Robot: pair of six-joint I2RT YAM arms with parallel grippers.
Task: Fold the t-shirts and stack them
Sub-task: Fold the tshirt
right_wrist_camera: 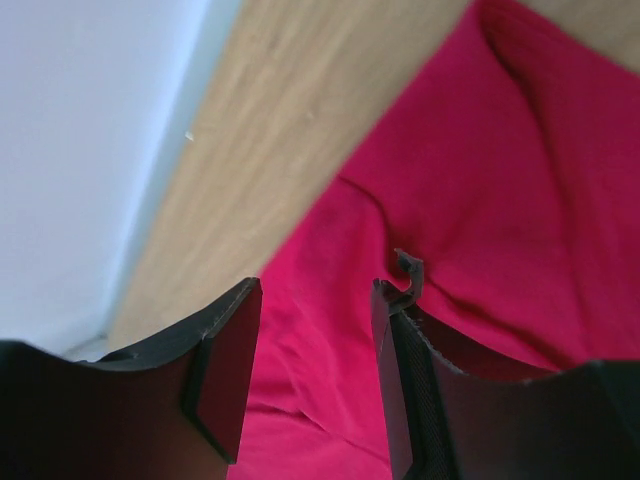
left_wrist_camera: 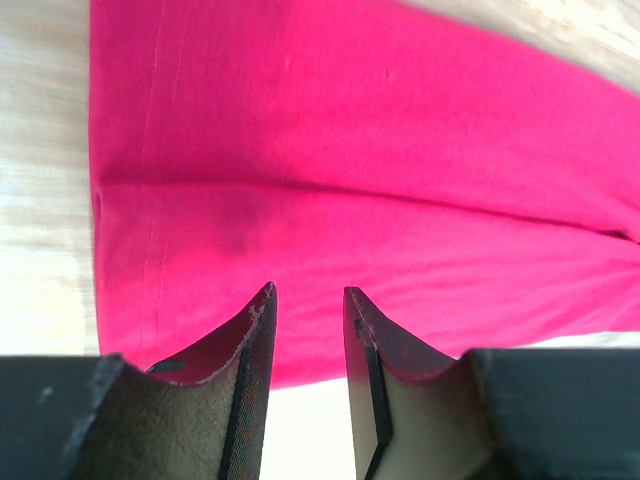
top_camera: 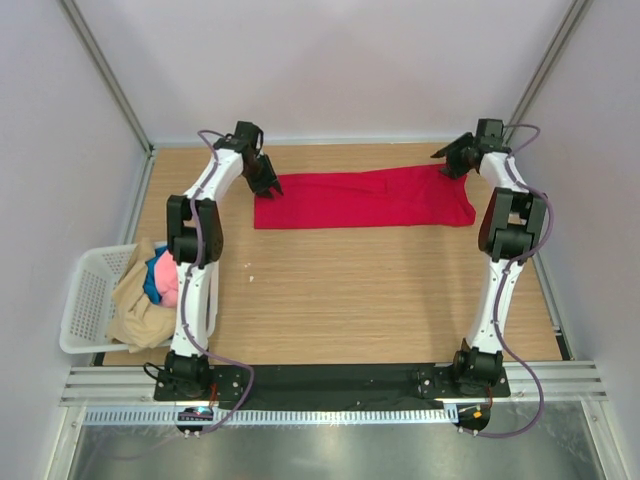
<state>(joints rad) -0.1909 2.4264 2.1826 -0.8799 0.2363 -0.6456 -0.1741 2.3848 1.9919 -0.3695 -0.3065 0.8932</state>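
A bright red t-shirt (top_camera: 365, 198) lies folded into a long band across the far part of the wooden table (top_camera: 350, 290). My left gripper (top_camera: 266, 181) hovers open and empty over its left end; the red cloth (left_wrist_camera: 350, 160) fills the left wrist view past the gripper (left_wrist_camera: 307, 292). My right gripper (top_camera: 450, 161) hovers open and empty over the shirt's far right corner, with red cloth (right_wrist_camera: 460, 180) between and beyond the gripper (right_wrist_camera: 316, 285). Beige (top_camera: 135, 300), blue (top_camera: 156, 272) and pink (top_camera: 170, 292) shirts lie bunched in the basket.
A white plastic mesh basket (top_camera: 88, 300) stands at the table's left edge, next to the left arm. Grey walls and metal posts close in the table on three sides. A black strip with both arm bases runs along the near edge.
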